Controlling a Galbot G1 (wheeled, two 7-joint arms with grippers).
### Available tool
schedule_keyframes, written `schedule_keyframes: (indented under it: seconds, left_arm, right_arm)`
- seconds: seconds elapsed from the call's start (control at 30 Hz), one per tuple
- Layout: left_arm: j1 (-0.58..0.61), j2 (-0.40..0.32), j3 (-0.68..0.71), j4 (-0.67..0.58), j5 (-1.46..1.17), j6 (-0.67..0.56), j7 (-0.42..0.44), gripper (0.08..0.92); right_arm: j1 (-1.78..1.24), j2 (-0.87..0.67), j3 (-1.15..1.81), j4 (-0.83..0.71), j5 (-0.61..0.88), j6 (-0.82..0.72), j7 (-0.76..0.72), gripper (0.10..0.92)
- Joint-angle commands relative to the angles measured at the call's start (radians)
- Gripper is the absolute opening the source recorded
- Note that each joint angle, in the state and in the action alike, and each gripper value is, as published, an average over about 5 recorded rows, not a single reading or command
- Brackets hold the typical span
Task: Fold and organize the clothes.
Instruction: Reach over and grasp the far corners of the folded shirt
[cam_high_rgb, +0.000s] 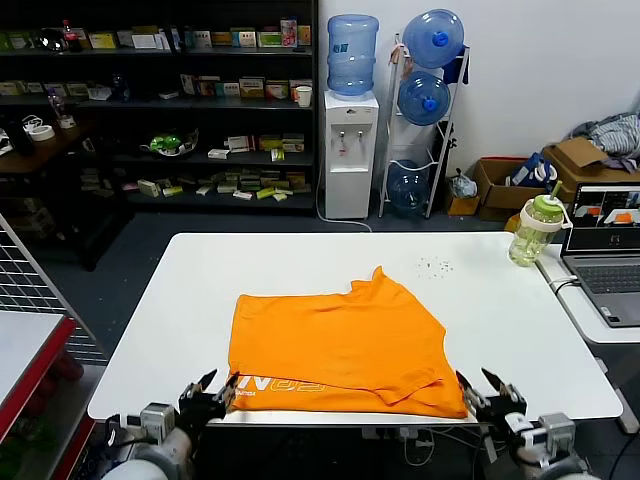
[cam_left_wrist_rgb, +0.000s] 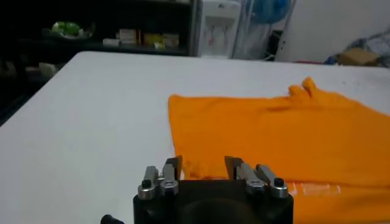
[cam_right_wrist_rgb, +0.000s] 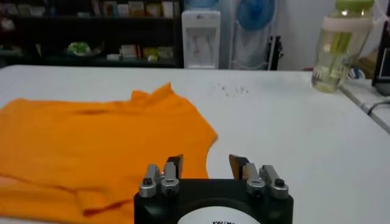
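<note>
Orange shirt (cam_high_rgb: 340, 345) flat on white worktop (cam_high_rgb: 180, 300), partly folded, lettering strip along near edge. Left hand (cam_high_rgb: 213, 390) at near-left corner, right hand (cam_high_rgb: 482, 388) at near-right corner; both open, holding nothing, just off cloth. Symmetric corner placement suits two-handed fold of near hem. Bottle (cam_high_rgb: 536, 228), laptop (cam_high_rgb: 605, 245) well apart at right.

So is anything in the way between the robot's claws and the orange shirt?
No, nothing visible. The left claw and right claw sit open at the table's near edge, right by the orange shirt, with nothing between.
</note>
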Motion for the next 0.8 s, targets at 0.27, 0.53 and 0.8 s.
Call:
schedule_keyframes:
  seconds: [0.27,0.53,0.8]
  left_arm:
    - [-0.726,-0.137,0.190,0.664,-0.052,-0.027,0.187,0.814]
    - [-0.801,-0.155,0.270,0.833,-0.084,0.032,0.196,0.823]
    - [-0.752,-0.142,0.281,0.791,-0.074,0.073,0.175,0.823]
  right_arm:
    - [0.847,0.078,-0.444,-0.579,0.138,-0.040,0.068,0.821]
    - [0.983,0.216,-0.538,-0.840,0.075,-0.077,0.016,0.823]
    - [0.978,0.256,-0.560,-0.904,0.035,-0.079,-0.017,0.823]
